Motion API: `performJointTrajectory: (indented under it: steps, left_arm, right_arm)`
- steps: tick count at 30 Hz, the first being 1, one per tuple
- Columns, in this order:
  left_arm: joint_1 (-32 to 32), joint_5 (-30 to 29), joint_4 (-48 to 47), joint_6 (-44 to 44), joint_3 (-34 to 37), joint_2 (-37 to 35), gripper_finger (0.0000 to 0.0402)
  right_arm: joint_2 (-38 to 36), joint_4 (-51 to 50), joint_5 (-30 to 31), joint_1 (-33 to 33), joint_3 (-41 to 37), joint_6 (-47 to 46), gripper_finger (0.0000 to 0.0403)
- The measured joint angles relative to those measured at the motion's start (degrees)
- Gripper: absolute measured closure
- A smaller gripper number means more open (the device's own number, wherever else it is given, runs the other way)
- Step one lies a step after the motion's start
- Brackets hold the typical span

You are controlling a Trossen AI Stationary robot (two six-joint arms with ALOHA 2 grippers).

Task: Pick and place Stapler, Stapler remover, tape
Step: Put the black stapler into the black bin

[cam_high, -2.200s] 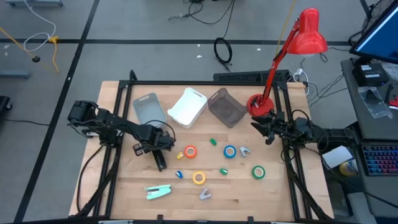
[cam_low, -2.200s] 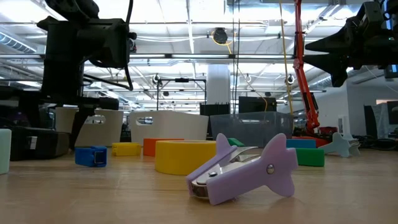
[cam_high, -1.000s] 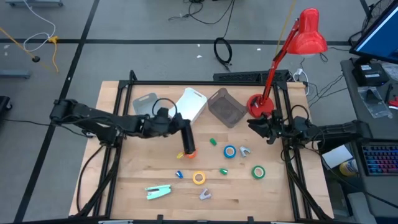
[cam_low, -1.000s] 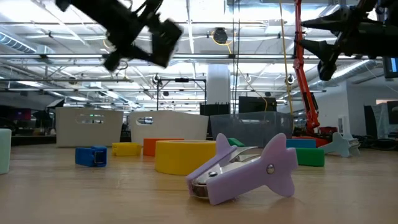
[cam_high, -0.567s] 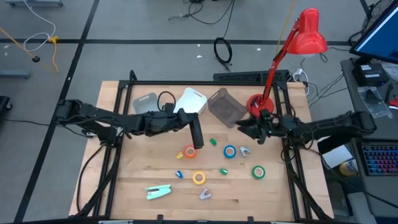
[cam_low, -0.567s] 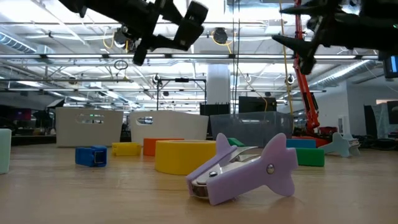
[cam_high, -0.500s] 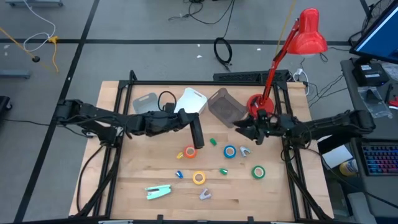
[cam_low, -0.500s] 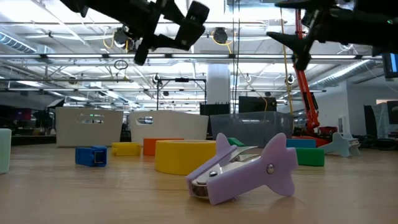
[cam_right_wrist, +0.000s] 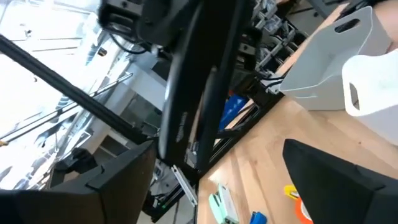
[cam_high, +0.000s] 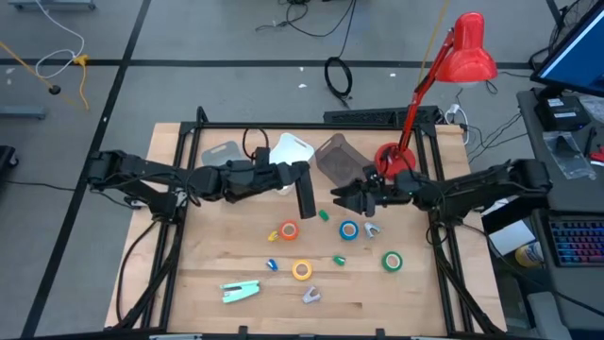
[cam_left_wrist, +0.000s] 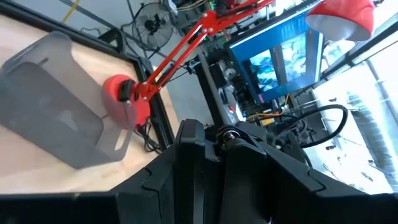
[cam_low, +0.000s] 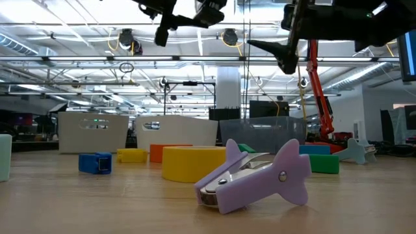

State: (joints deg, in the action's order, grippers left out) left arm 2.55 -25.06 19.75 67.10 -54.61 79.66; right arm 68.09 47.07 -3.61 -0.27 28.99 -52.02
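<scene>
Four tape rolls lie flat on the wooden table: orange (cam_high: 289, 230), blue (cam_high: 349, 229), yellow (cam_high: 301, 270) and green (cam_high: 392, 260). A teal stapler (cam_high: 240, 291) lies near the front edge. One pale purple staple remover (cam_high: 310, 295) lies beside it, large in the low view (cam_low: 257, 175); another (cam_high: 370, 229) lies next to the blue roll. My left gripper (cam_high: 307, 210) holds a black object in the air just beyond the orange roll. My right gripper (cam_high: 335, 200) is open, high above the table beyond the blue roll, facing the left one.
Three bins stand along the far edge: grey (cam_high: 225, 162), white (cam_high: 286, 156) and dark mesh (cam_high: 342, 161). A red desk lamp (cam_high: 392, 159) stands at the far right corner. Small green (cam_high: 324, 215) and blue (cam_high: 272, 264) bits lie among the rolls.
My left gripper has risen and moved toward the table's right and far edge, away from the orange roll. My right gripper has swung from the table's right edge toward the centre, ending close to the left one. Apart from the black object, now lifted, nothing on the table has moved.
</scene>
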Motion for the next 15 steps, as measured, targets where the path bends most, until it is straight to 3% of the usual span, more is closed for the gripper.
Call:
performJointTrajectory:
  steps: [4,15]
  left_arm:
    - [0.05,1.17,-0.10,-0.58,0.00,0.02,0.0224]
    - [0.07,2.89,0.04,-1.49,0.00,0.02,0.0224]
  right_arm:
    - [3.05,2.53,-2.69,0.02,2.20,0.08,0.0048]
    - [10.98,5.27,-2.69,-0.02,7.21,-1.94,0.0048]
